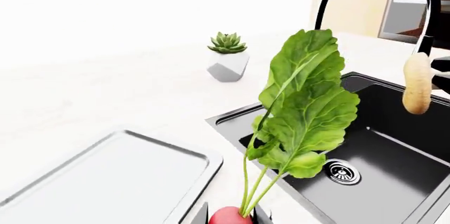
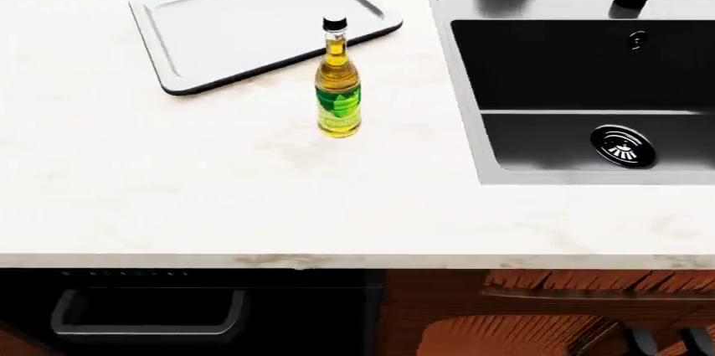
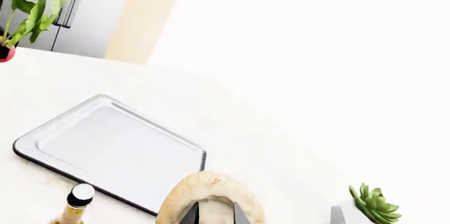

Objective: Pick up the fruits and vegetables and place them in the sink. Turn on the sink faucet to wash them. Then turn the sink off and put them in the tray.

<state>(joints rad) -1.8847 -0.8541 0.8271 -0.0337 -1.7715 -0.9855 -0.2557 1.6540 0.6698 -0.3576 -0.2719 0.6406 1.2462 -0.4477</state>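
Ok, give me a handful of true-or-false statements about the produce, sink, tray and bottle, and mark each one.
1. The left gripper holds the radish by its red bulb. True.
2. The mushroom lies in the sink. False: the right gripper holds it in the air.
3. The tray has nothing on it. True.
4. The oil bottle lies on its side. False: it stands upright beside the tray.
5. Water fills the basin. False: it looks dry.
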